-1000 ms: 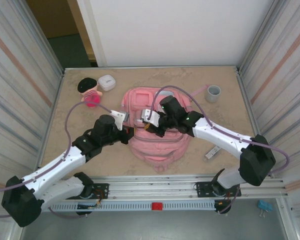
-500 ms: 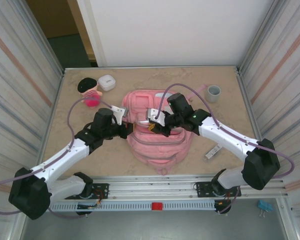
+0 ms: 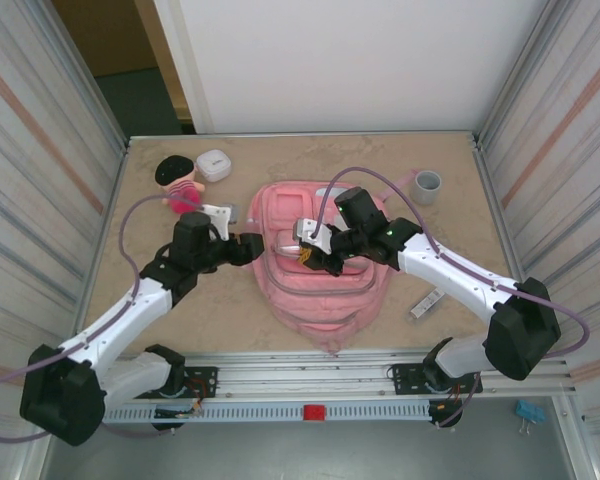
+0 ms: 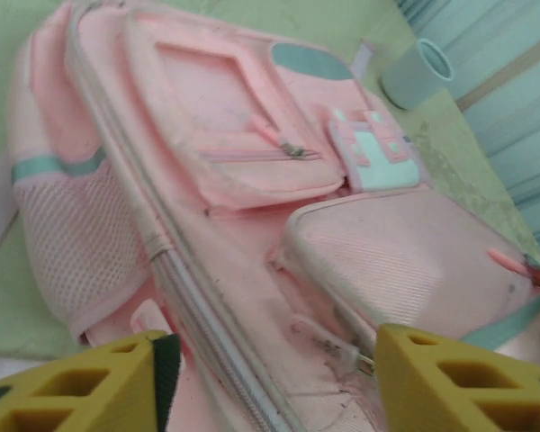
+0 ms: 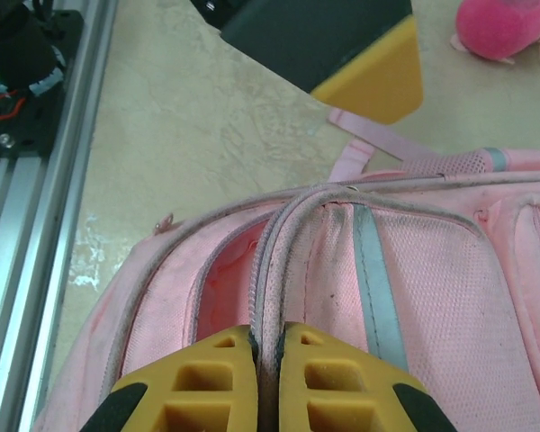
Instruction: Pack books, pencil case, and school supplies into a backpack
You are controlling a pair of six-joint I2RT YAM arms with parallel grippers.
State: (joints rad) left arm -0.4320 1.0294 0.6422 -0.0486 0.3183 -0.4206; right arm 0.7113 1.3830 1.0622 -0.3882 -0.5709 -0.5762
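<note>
The pink backpack [image 3: 325, 285] lies flat mid-table, its main zip partly open. My right gripper [image 3: 306, 256] is shut on the backpack's zip edge [image 5: 268, 297], pinching the fabric between both yellow fingers. My left gripper [image 3: 250, 243] hovers at the backpack's left side, open, with nothing between its fingers [image 4: 90, 382]. Below it, the left wrist view looks down on the zip track and front pockets of the backpack [image 4: 252, 153]. The school supplies, a small white stick [image 3: 425, 303], lie on the table right of the backpack. The books and the pencil case are out of view.
A grey cup [image 3: 426, 186] stands at the back right. A black-haired pink doll [image 3: 180, 184] and a small white box [image 3: 213, 164] sit at the back left. The metal rail [image 5: 27, 180] runs along the near table edge.
My left gripper has let go of the backpack's edge, opened and drawn back to the left. The backpack has settled flatter. My right gripper keeps its hold.
</note>
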